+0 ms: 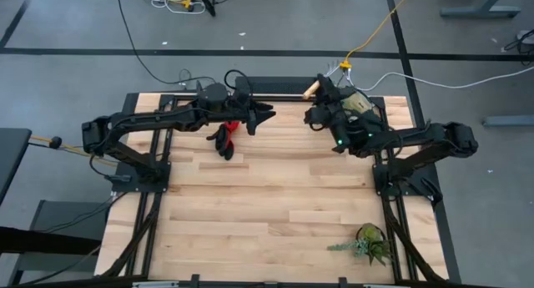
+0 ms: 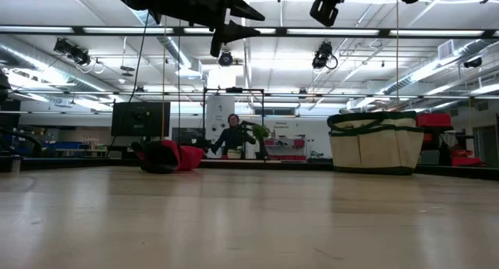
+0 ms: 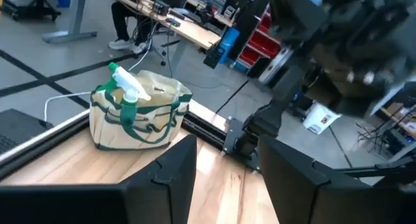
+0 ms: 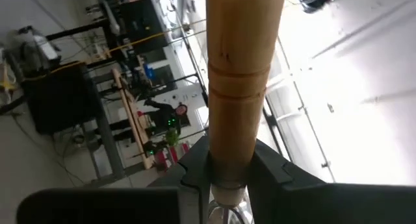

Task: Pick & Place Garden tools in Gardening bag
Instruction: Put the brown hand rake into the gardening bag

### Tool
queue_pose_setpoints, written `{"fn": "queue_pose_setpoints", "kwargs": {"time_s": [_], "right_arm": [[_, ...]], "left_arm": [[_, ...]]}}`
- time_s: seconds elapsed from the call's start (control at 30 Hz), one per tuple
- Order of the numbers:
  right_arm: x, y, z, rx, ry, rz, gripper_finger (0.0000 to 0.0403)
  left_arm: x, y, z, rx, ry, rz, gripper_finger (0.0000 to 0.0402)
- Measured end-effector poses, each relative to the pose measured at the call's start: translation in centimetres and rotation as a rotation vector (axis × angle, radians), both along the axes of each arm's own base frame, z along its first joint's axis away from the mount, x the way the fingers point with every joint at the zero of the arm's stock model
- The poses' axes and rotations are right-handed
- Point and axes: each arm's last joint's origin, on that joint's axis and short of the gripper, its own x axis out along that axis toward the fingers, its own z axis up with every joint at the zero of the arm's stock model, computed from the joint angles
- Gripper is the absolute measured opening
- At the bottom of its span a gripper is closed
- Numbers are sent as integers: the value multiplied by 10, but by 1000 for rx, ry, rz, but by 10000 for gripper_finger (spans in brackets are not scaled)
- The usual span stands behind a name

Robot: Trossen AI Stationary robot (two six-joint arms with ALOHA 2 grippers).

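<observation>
- One gardening bag (image 1: 357, 104), beige with green trim, stands at the table's (image 1: 267, 204) far right; no readable writing.
- Right gripper (image 4: 224, 185) above it clamps one wooden tool handle (image 4: 242, 74).
- Left gripper (image 3: 224, 169) hangs open, empty, above one red-and-black glove bundle (image 1: 225, 136).

We see two dark arms; the left arm (image 1: 142, 125) and the right arm (image 1: 417, 139) are both matt black, built of boxy links with rounded joints; each rises from a black frame of struts bolted at its side of the bench; thin black cables run along the links; small green lights glow on the right arm near its wrist; the left gripper (image 3: 224, 178) ends in two broad, flat, black fingers with angular edges; the right gripper (image 4: 227, 178) has dark grey, blocky fingers.
</observation>
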Motion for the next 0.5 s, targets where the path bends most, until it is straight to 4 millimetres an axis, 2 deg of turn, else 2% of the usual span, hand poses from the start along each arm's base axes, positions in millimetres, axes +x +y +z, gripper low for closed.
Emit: {"fn": "queue_pose_setpoints", "kwargs": {"time_s": [0.23, 0.5], "right_arm": [[-18, -2, 15, 41, -97, 12, 71], [-28, -14, 15, 149, -154, 27, 67]], "left_arm": [[-5, -2, 7, 62, -7, -8, 154], [-6, -4, 7, 74, -1, -30, 142]]}}
